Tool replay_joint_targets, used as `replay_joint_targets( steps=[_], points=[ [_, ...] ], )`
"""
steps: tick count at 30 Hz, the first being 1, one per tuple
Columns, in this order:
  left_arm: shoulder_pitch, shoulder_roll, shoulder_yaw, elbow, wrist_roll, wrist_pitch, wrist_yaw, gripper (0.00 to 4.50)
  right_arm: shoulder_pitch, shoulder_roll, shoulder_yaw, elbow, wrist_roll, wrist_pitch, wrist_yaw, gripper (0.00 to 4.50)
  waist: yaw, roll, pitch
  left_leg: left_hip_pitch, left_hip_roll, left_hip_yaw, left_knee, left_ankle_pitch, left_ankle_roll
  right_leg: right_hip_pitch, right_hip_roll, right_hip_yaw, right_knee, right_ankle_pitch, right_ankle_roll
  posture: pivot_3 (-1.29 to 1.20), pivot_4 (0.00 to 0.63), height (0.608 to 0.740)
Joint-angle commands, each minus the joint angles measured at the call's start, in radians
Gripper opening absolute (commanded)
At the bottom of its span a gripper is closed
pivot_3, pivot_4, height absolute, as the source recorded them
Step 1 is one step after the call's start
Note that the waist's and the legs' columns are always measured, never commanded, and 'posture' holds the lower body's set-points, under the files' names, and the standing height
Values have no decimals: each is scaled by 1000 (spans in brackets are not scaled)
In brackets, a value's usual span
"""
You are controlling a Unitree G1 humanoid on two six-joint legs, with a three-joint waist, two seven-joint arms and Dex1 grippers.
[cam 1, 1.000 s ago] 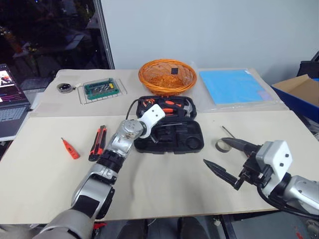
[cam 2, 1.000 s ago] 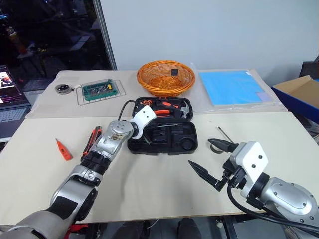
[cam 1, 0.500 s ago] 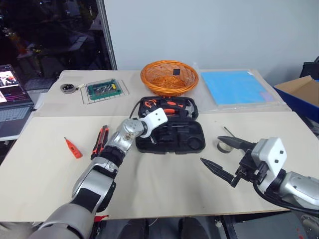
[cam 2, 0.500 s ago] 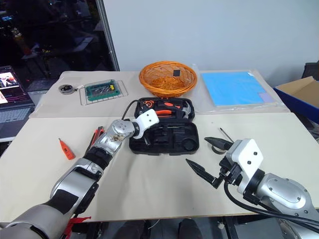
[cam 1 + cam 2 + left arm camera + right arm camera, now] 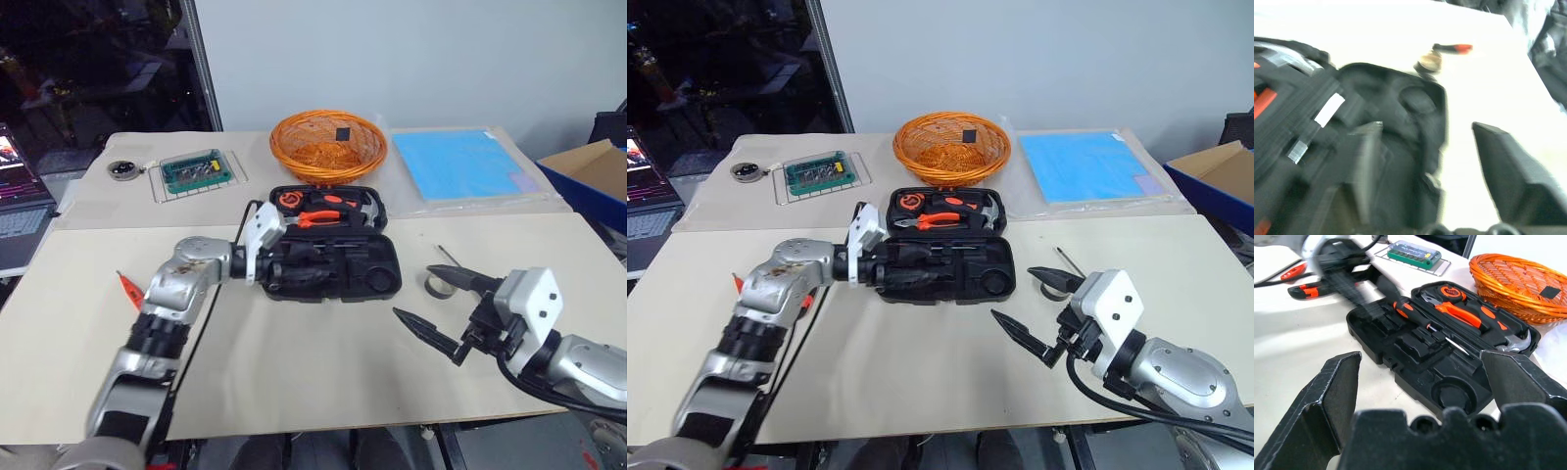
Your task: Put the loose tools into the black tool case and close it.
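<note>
The table holds the open black case at its middle, pliers and other tools in the far half. The left gripper is at the case's left end, fingers spread, empty. The right gripper hovers near the right, spread wide, empty. A knife and small red screwdriver lie loose left of the case.

black tool case, orange woven basket.
</note>
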Motion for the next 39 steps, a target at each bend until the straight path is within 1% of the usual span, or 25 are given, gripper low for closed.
replay_joint_targets(
  steps=[1,3,6,8,11,15,19,23,25,28,29,30,32,33,34,37,39],
  points=[
    [-17,18,-66,25,86,-69,6,4010,-23,-6,-5,4,19,-4,13,4500,5,0,0,0,0,0,0,0,0,0,0,0,0,0,0,0,150,740],
    [-33,13,-92,58,121,-81,21,4010,-25,-6,-8,3,21,-1,15,4500,9,0,0,0,0,0,0,0,0,0,-1,0,0,0,0,0,150,740],
    [-45,16,-135,88,162,-100,2,4010,-13,-6,-18,-10,25,2,15,4500,13,0,0,-1,0,0,0,0,0,-1,0,0,0,0,0,0,150,740],
    [-40,27,-161,83,168,-115,-45,4010,-2,-6,-22,-16,25,3,15,4500,14,0,0,-2,0,0,0,0,0,-3,0,0,0,0,-1,0,150,740],
    [-33,50,-180,62,152,-127,-122,4010,3,-6,-23,-21,26,4,13,4500,12,0,0,-3,0,0,0,-1,2,-3,0,0,0,4,-7,0,150,740],
    [-12,101,-188,15,133,-149,-213,4010,18,-9,-36,-22,31,6,16,4500,7,0,0,-3,0,0,0,-2,2,-3,0,0,0,3,-6,0,150,740],
    [51,163,-178,-63,104,-172,-278,4010,40,-14,-55,-19,42,9,19,4500,3,0,0,-2,0,0,0,-2,2,-3,0,0,0,0,-3,0,150,740],
    [121,220,-166,-148,77,-182,-318,4010,82,-28,-89,-22,61,16,33,4500,1,0,0,-2,1,0,-1,-2,2,-3,-1,0,0,0,-3,0,150,740],
    [150,237,-153,-183,63,-169,-311,4010,107,-38,-111,-24,72,27,45,4500,1,0,0,-2,1,0,-1,-2,2,-3,-1,0,0,0,-3,0,150,740],
    [186,237,-101,-230,10,-130,-281,4010,132,-45,-155,-28,88,54,39,4500,3,0,0,-2,1,0,-1,-2,2,-3,-1,0,0,-1,-2,0,150,740],
    [198,225,-59,-248,-31,-114,-260,4010,133,-41,-174,-29,92,54,32,4500,3,0,0,-2,2,0,-1,-2,2,-3,-1,0,0,-2,-1,0,150,740],
    [209,211,-11,-276,-87,-80,-236,4010,133,-31,-199,-32,101,55,14,4500,3,0,0,-2,2,0,-1,-2,2,-3,-1,0,0,-2,-1,0,150,740],
    [226,178,106,-345,-218,13,-153,4010,132,-41,-247,-29,116,128,-48,4500,7,0,1,-2,2,0,0,-2,2,-3,-1,0,0,-2,-1,0,150,740],
    [224,166,165,-383,-300,87,-107,4010,128,-52,-272,-24,123,163,-69,4500,8,0,1,-3,3,0,0,-2,2,-3,-2,0,0,-2,-1,0,150,740],
    [219,156,206,-421,-368,156,-61,4498,138,-71,-304,-16,139,202,-69,4500,10,0,1,-3,4,0,0,-2,2,-3,-1,0,0,-2,-1,0,150,740],
    [201,142,306,-502,-502,293,84,4498,143,-191,-335,17,101,332,-65,4500,13,1,1,-2,4,0,0,-2,2,-2,-1,0,0,-2,-1,0,150,740],
    [199,148,337,-560,-550,345,156,4498,133,-241,-346,87,167,370,20,4500,12,0,2,-2,4,1,0,-2,2,-2,-1,0,0,-2,-1,0,150,740]
  ],
)
